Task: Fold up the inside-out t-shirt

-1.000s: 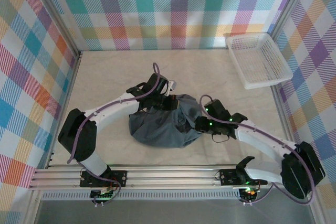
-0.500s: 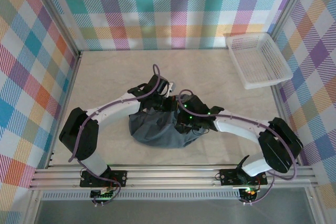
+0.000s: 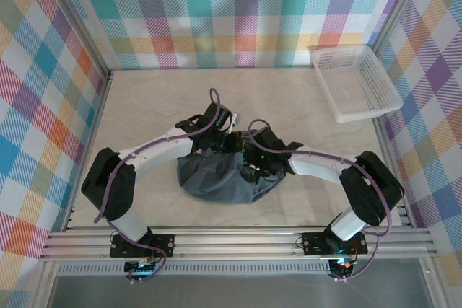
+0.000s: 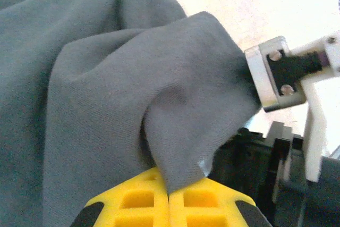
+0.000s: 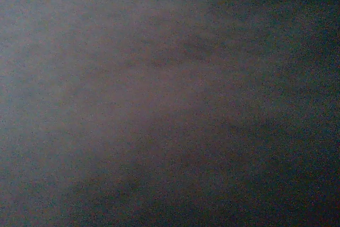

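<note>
Swinging inward since a second ago, the right gripper (image 3: 251, 169) is clamping shut on the t-shirt (image 3: 213, 178); the left gripper (image 4: 169, 192) is pinching a fold alongside. Bunched cloth is lying mid-way across the table (image 3: 144, 106), well apart from the basket (image 3: 357, 81).

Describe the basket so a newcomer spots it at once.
Start at the beige table and go to its far right corner. The basket sits there: white plastic mesh, rectangular, empty, apart from the dark grey t-shirt bunched mid-table.

Table (image 3: 144, 106): bunched t-shirt (image 3: 213, 178), mesh basket (image 3: 355, 81)
</note>
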### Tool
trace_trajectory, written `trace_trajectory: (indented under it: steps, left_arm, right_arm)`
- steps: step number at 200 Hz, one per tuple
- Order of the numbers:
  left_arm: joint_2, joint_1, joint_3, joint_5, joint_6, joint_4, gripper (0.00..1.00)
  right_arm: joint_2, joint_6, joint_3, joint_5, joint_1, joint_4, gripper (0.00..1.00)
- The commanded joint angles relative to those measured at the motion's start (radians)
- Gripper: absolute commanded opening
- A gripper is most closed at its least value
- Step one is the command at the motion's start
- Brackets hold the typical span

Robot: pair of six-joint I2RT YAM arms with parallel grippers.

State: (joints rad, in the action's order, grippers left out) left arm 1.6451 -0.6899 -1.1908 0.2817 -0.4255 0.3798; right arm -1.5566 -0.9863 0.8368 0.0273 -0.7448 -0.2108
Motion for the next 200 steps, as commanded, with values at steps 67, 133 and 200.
trace_trajectory:
  steps: [67, 133, 200]
  left_arm:
    - [0.159, 0.148, 0.044, -0.068, 0.12, -0.089, 0.0]
    - [-0.358, 0.152, 0.275, 0.073, 0.102, -0.254, 0.6]
    - [-0.448, -0.088, 0.32, 0.088, 0.136, -0.309, 0.6]
  right_arm:
    - [0.44, 0.013, 0.051, -0.326, 0.065, 0.032, 0.0]
    - [0.379, 0.054, 0.168, -0.359, 0.143, -0.014, 0.0]
    - [0.323, 0.039, 0.266, -0.346, 0.147, -0.045, 0.0]
